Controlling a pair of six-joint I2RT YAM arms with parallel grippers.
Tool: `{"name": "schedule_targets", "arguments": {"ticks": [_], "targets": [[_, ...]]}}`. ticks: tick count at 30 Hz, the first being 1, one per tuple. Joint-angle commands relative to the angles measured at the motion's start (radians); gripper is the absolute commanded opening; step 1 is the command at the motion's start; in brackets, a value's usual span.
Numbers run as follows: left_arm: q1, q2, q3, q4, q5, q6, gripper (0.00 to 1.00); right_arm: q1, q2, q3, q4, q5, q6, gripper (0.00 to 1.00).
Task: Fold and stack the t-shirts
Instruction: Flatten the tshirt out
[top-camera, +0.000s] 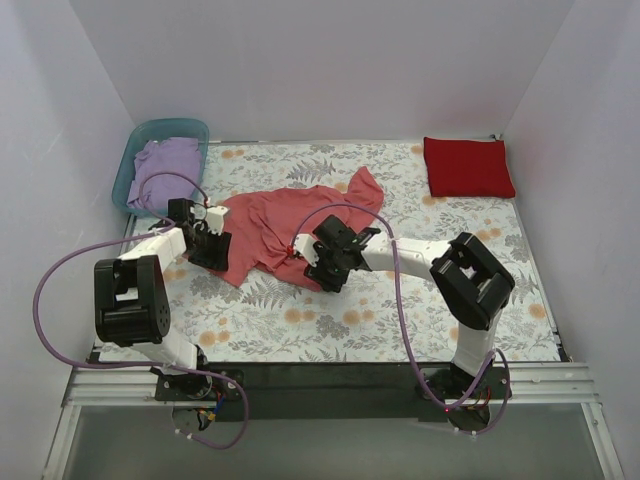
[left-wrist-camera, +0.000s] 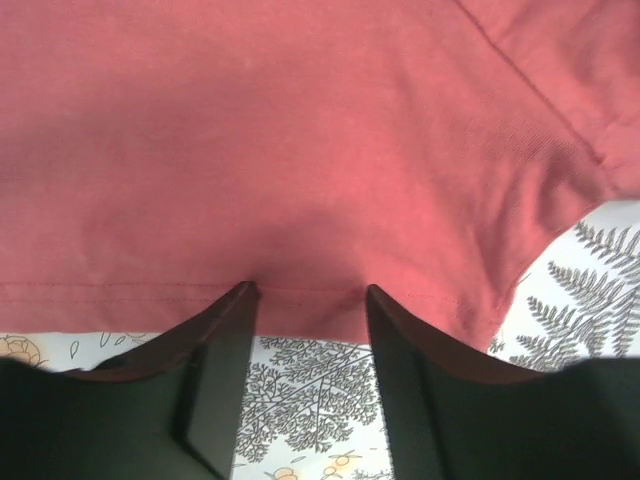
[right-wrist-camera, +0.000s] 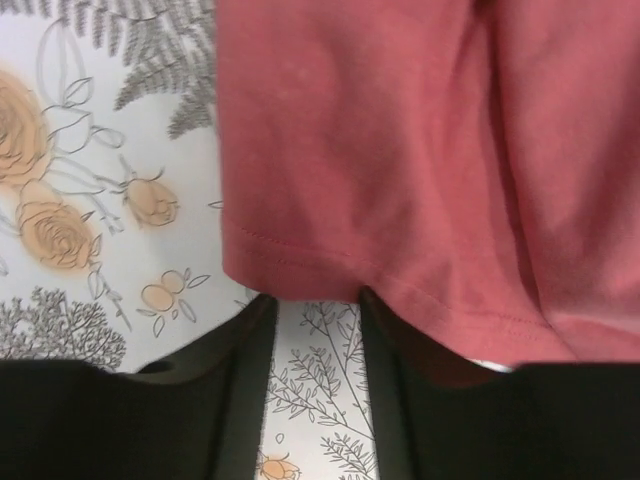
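From above, the left gripper (left-wrist-camera: 308, 290) and right gripper (right-wrist-camera: 315, 296) hid the near hem of the pink shirt (top-camera: 270, 225), which lay mid-tabletop. Both stood with jaws apart, tips at that hem, clamping nothing. The lavender shirt (top-camera: 165, 165) lay bunched in the tub (top-camera: 150, 129) at the far-left corner, and the red shirt (top-camera: 467, 167) was at the far-right. That made three shirts, two grippers and one tub.

The salmon-pink t-shirt (top-camera: 275, 225) was seen as soft, matt knitted cloth, its hem finished with a stitched line. The floral-print cloth (top-camera: 400, 300) was shown smooth and printed. The lavender t-shirt (top-camera: 165, 165) and the deep red t-shirt (top-camera: 468, 166) were seen as matt cloth, the teal tub (top-camera: 170, 125) as smooth plastic, the left gripper (left-wrist-camera: 309, 288) as dark, matt plastic.
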Motion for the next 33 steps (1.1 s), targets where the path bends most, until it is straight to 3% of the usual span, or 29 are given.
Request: {"name": "schedule_targets", "arguments": {"ticks": [1, 2, 4, 9, 13, 18, 20, 26, 33], "targets": [[0.005, 0.019, -0.016, -0.095, 0.002, 0.010, 0.44, -0.007, -0.029, -0.046, 0.039, 0.084, 0.000, 0.41], [0.005, 0.016, -0.007, -0.101, 0.013, 0.004, 0.42, -0.014, -0.045, -0.057, 0.039, 0.089, 0.002, 0.35], [0.005, 0.014, 0.015, -0.126, 0.046, -0.010, 0.36, -0.043, -0.091, -0.083, 0.039, 0.094, 0.005, 0.02], [0.003, 0.016, 0.096, -0.163, 0.089, -0.033, 0.32, -0.149, -0.233, -0.124, 0.023, 0.039, 0.009, 0.01], [0.005, 0.016, 0.125, -0.175, 0.092, -0.041, 0.36, -0.192, -0.328, -0.153, 0.003, -0.014, -0.011, 0.01], [0.005, -0.001, 0.099, -0.174, 0.049, 0.010, 0.59, -0.220, -0.418, -0.203, -0.049, -0.044, -0.044, 0.01], [0.005, -0.044, 0.085, -0.178, 0.049, 0.040, 0.62, -0.250, -0.448, -0.230, -0.076, -0.028, -0.060, 0.01], [0.003, -0.073, 0.049, -0.244, 0.048, 0.162, 0.61, -0.367, -0.504, -0.302, -0.145, -0.017, -0.147, 0.01], [-0.017, -0.065, -0.011, -0.224, -0.007, 0.191, 0.65, -0.386, -0.520, -0.308, -0.193, -0.060, -0.153, 0.01]]}}
